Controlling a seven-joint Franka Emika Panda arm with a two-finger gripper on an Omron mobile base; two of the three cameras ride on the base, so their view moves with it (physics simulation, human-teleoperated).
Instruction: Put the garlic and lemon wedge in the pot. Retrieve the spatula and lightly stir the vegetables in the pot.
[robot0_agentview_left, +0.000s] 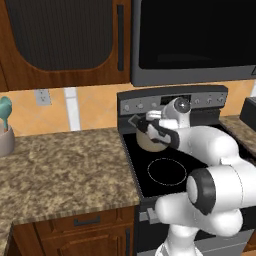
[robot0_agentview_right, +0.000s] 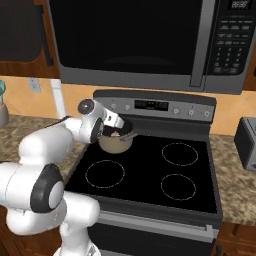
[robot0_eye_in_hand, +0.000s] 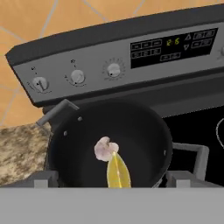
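The garlic (robot0_eye_in_hand: 104, 148) and lemon wedge (robot0_eye_in_hand: 118, 171) were seen touching inside the pot (robot0_eye_in_hand: 144, 131) (gripper (robot0_eye_in_hand: 111, 177) jaws spread wide, nothing held).

Left & right base cams look from behind, both seeing the stove (robot0_agentview_left: 165, 172) mid-frame. Hand cam looks down close into the pot (robot0_eye_in_hand: 144, 131).

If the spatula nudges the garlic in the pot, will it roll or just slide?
The garlic looks rounded and lumpy, so it would probably roll unevenly rather than slide. It touches the lemon wedge, so a push likely shifts both. The pot walls should contain it.
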